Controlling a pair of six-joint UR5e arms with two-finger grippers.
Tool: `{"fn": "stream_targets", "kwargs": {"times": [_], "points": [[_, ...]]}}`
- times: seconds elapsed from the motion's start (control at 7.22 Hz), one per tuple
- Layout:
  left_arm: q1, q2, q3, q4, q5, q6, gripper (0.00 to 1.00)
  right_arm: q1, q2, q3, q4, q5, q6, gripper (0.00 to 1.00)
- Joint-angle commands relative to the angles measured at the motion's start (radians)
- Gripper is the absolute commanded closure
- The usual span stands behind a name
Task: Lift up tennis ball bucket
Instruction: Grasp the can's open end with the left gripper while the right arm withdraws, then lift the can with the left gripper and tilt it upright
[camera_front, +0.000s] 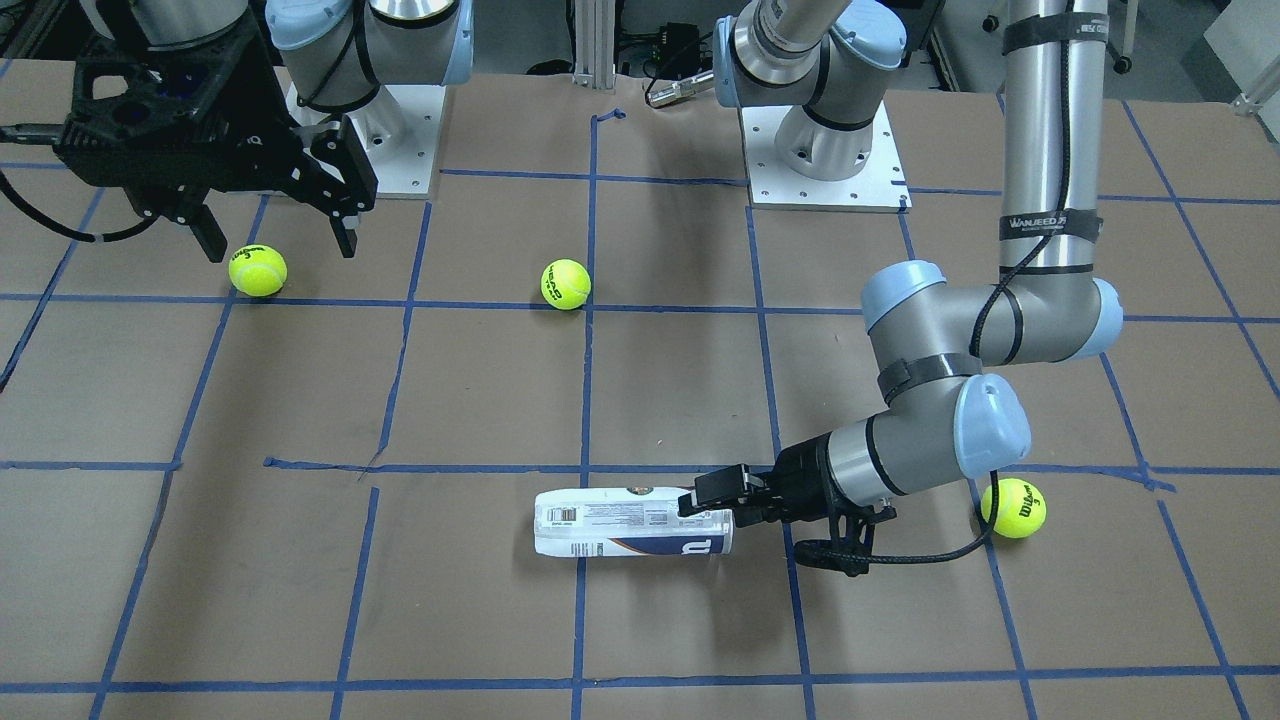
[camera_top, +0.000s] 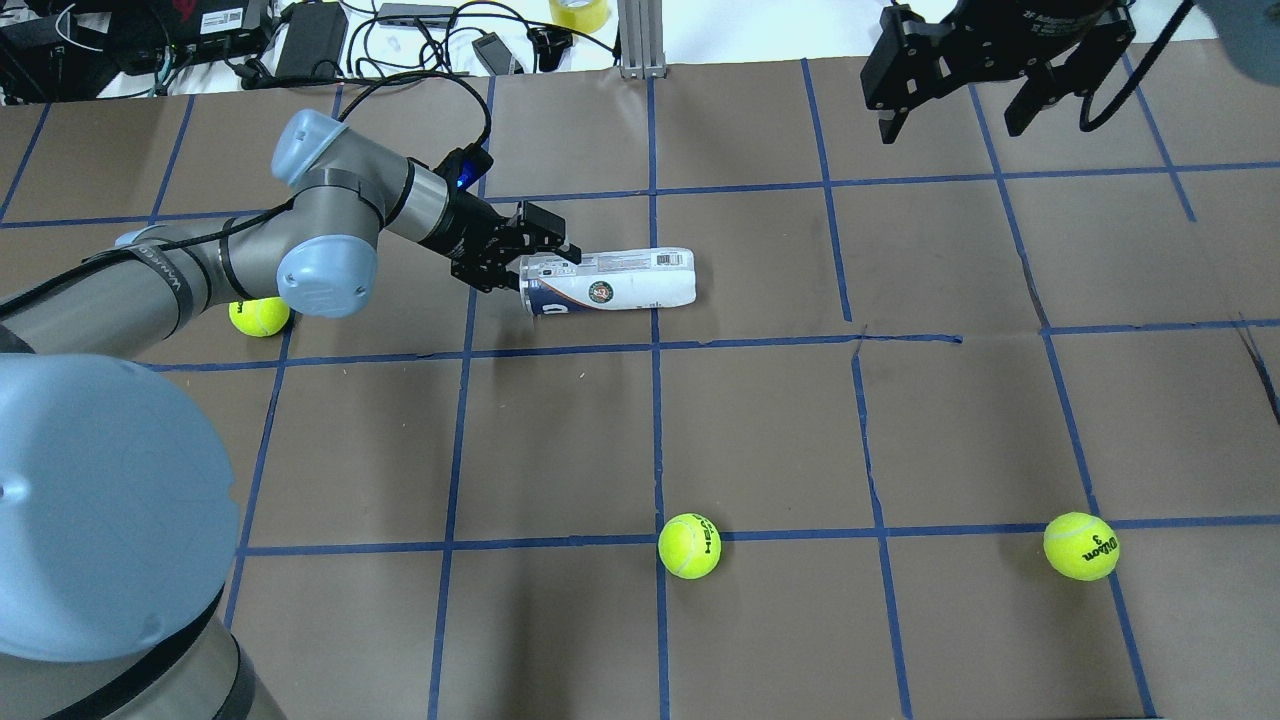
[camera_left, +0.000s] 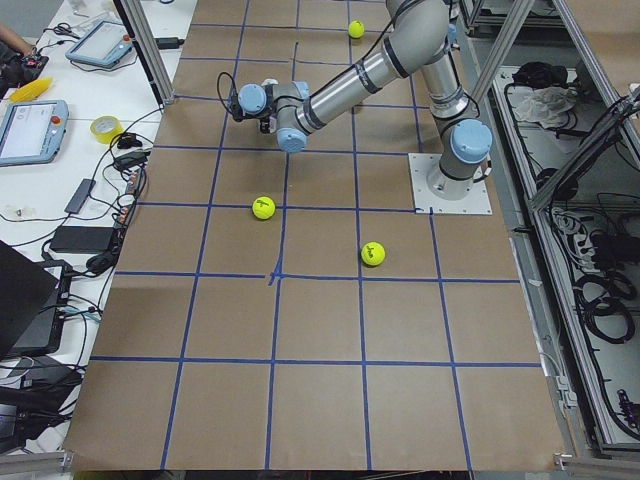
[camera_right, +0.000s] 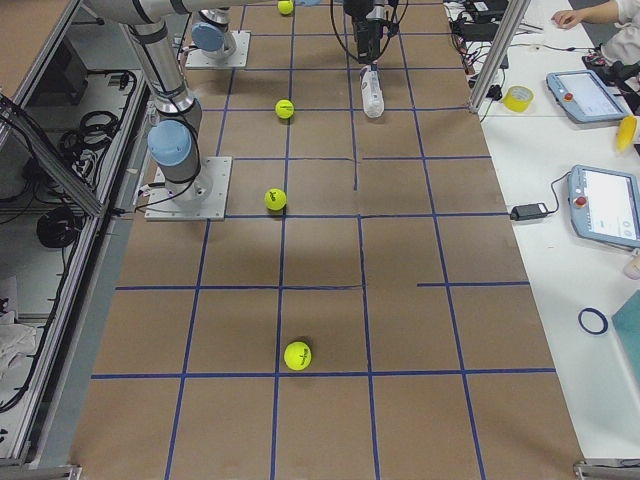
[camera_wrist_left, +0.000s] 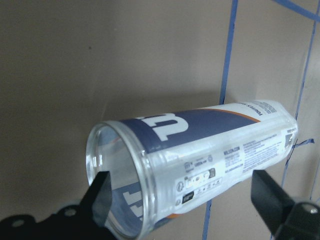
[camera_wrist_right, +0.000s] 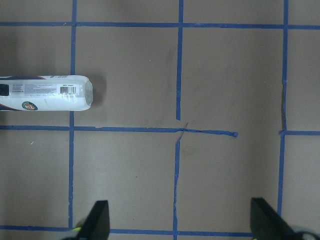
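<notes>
Front-facing view: the tennis ball bucket (camera_front: 620, 522) lies on its side at lower centre of the tabletop (camera_front: 400, 600), long axis left-right. The left pincer (camera_front: 712, 497) is at its right end.

Overhead: the right pincer (camera_top: 950, 110), spread, hangs far off at upper right.

Left wrist view: the left pincer is spread, straddling the bucket's open mouth.

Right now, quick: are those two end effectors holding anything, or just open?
Left end effector: open, at the open end of the tennis ball bucket, not clamped on it.
Right end effector: open, holding nothing.
</notes>
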Motion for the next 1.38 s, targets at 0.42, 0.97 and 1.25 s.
{"fn": "stream_targets", "kwargs": {"times": [0.42, 0.97, 1.25], "points": [[-0.018, 0.045, 0.064, 0.008, 0.003, -0.396, 1.0, -0.006, -0.012, 0.005, 0.01, 0.003, 0.108, 0.0], [-0.024, 0.117, 0.322, -0.102, 0.21, -0.541, 1.0, -0.027, -0.012, 0.005, 0.004, 0.005, 0.108, 0.0], [-0.081, 0.128, 0.39, -0.287, 0.427, -0.2, 1.0, -0.029, -0.012, 0.005, 0.004, 0.003, 0.111, 0.01]]}}
